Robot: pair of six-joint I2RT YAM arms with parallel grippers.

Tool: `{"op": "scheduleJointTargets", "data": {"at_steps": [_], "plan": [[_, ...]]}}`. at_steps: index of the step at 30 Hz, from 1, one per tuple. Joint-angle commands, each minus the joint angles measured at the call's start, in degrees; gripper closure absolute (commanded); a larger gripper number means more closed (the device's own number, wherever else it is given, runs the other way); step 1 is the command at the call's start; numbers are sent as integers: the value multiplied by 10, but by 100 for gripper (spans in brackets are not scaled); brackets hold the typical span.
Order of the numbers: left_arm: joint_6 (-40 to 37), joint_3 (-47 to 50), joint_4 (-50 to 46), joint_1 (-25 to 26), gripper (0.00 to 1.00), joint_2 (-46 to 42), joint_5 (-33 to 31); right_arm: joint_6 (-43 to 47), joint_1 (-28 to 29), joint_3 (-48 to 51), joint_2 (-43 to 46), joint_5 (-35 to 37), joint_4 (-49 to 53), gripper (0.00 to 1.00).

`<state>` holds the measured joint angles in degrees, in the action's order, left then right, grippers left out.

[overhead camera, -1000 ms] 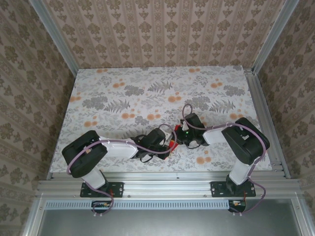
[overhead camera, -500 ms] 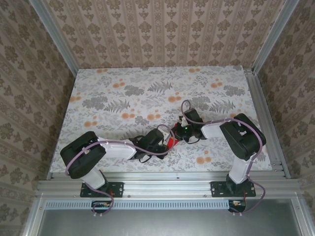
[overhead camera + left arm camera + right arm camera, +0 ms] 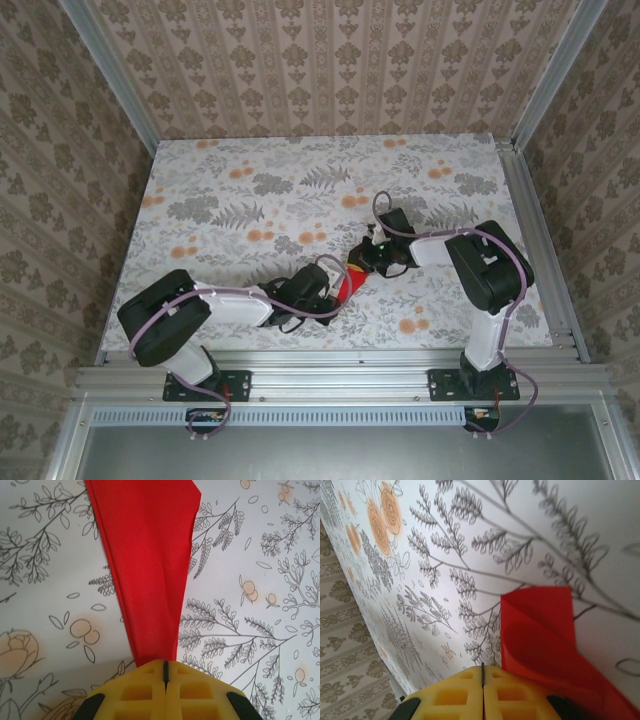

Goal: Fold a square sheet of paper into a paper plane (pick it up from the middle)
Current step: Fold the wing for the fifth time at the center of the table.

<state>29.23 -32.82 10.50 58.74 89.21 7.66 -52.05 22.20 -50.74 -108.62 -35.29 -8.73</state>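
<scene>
**Two claws meet at a folded red paper on a flowered desk**

Seen from above, two robot arms reach inward over a desk (image 3: 230, 190) printed with grey leaves and orange flowers. The left claw (image 3: 334, 289) and the right claw (image 3: 362, 262) point at each other and are nearly touching. A small piece of bright red paper (image 3: 346, 287) lies between their tips.

In the left wrist view, the left claw (image 3: 165, 666) has its two yellow pads pressed together, with only a thin dark seam between them. The narrow end of the paper (image 3: 147, 565) runs straight into that seam, so this claw is pinching it. Ahead of the claw the paper widens into a long wedge with layered folded edges along its left side. It lies over the desk (image 3: 260, 580).

In the right wrist view, the right claw (image 3: 483, 672) is almost closed, with a small gap between its pads. The paper (image 3: 540, 630) sits just ahead and to the right of the gap. Its folded layers are curled open, and it passes behind the right-hand pad. I cannot tell whether this claw grips it. The desk (image 3: 470, 540) stretches ahead of the claw.
</scene>
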Motion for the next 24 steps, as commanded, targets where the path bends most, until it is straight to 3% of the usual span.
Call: {"op": "scheduleJointTargets", "data": {"at_steps": [1, 16, 21, 24], "plan": [[-7, 42, -161, 8, 100, 8, 35, 31, -53, -24, -37, 126, 10, 90], [-6, 40, -171, 7, 100, 0, 37, 51, -80, -83, -56, 107, 36, 87], [-3, 21, -179, 7, 100, -15, 36, 61, -80, -75, -24, 92, 43, 86], [-1, 4, -189, 5, 94, -33, 30, 77, -80, -65, 8, 84, 63, 84]]}}
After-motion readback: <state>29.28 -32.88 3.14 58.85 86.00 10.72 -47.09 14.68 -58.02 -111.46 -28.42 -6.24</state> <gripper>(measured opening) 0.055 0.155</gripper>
